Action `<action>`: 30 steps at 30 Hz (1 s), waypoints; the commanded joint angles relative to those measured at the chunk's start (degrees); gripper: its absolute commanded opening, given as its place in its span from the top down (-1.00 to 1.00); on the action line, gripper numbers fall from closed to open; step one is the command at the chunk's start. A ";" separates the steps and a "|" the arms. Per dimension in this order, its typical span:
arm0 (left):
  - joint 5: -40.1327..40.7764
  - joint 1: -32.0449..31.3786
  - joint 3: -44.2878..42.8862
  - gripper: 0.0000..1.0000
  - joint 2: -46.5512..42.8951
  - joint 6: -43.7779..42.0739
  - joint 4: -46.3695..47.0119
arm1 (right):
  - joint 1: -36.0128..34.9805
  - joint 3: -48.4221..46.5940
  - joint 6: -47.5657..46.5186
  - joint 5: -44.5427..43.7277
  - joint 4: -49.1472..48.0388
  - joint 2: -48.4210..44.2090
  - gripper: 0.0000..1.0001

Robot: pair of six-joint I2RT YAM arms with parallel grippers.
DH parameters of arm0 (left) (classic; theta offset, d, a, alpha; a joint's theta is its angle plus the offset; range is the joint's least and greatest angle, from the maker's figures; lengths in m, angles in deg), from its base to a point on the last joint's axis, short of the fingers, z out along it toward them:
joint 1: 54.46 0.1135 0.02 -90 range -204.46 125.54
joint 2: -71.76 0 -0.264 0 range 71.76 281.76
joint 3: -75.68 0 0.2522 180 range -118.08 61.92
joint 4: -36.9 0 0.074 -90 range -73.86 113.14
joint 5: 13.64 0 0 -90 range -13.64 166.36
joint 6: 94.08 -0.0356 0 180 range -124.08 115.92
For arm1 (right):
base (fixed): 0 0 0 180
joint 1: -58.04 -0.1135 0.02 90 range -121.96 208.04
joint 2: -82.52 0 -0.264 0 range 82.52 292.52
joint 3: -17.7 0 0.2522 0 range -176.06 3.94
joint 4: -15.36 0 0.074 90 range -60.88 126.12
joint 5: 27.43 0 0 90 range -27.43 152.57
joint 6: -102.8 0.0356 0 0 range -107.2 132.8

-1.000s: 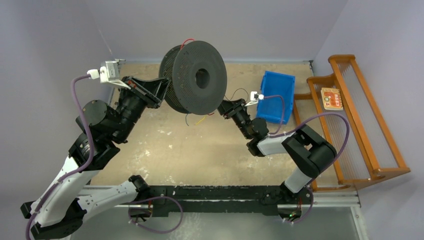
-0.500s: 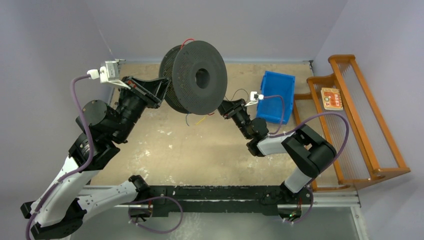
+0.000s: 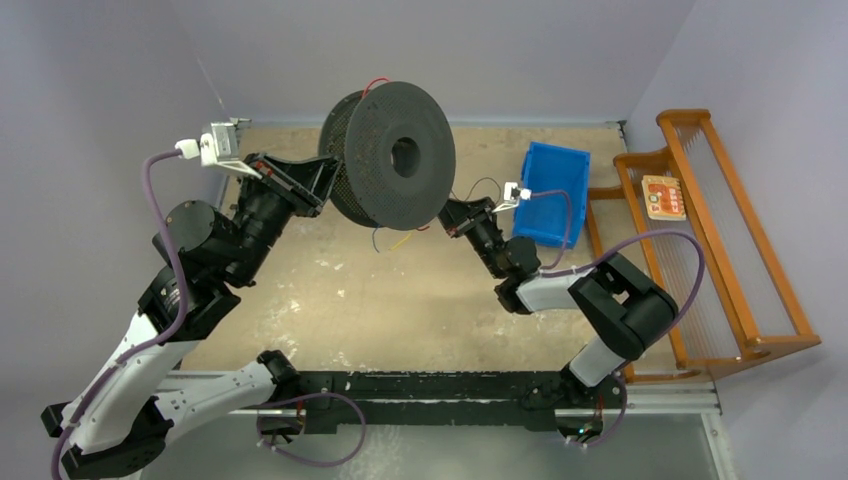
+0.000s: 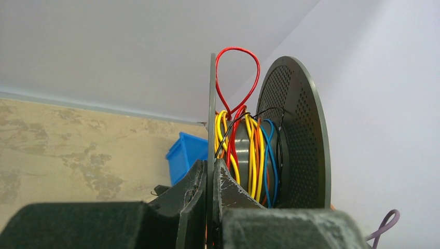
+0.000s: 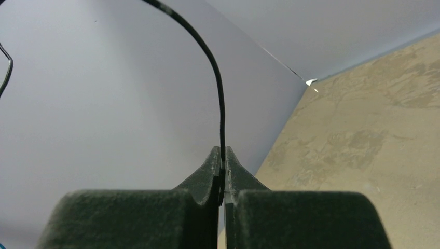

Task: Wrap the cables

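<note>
Right tool [image 5: 222, 160] has closed on black cable [image 5: 221, 116] (far end cut off); left tool [image 4: 210, 171] pinches spool [image 4: 300, 129].

Lab test cell: plain lavender panels [image 3: 100, 80] are walling in a scuffed tan tabletop [image 3: 400, 300]. A left arm [image 3: 200, 240] and a right arm [image 3: 620, 300] are sitting bolted to a black rail [image 3: 420, 385] at its near edge. A blue parts bin [image 3: 560, 150] and a wooden rack [image 3: 762, 350] are standing alongside.
</note>
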 commanded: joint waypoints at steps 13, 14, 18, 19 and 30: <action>13.26 -0.34 3.23 1.00 -0.66 -2.78 12.46 | -1.58 12.70 -9.73 8.73 12.44 -7.37 1.00; 14.40 -0.32 3.25 1.00 -0.24 -3.75 12.46 | -1.58 13.11 -10.93 9.78 14.77 -8.39 1.00; 19.83 -0.34 4.05 1.00 0.97 -8.33 13.78 | -2.90 13.51 -16.11 12.56 25.63 -13.54 1.00; 21.10 -0.34 4.25 1.00 1.31 -9.63 14.19 | -3.54 13.41 -17.50 12.71 28.33 -14.87 1.00; 28.57 -0.26 4.28 1.00 8.23 -17.73 20.19 | -12.65 13.03 -22.92 9.66 47.33 -24.13 1.00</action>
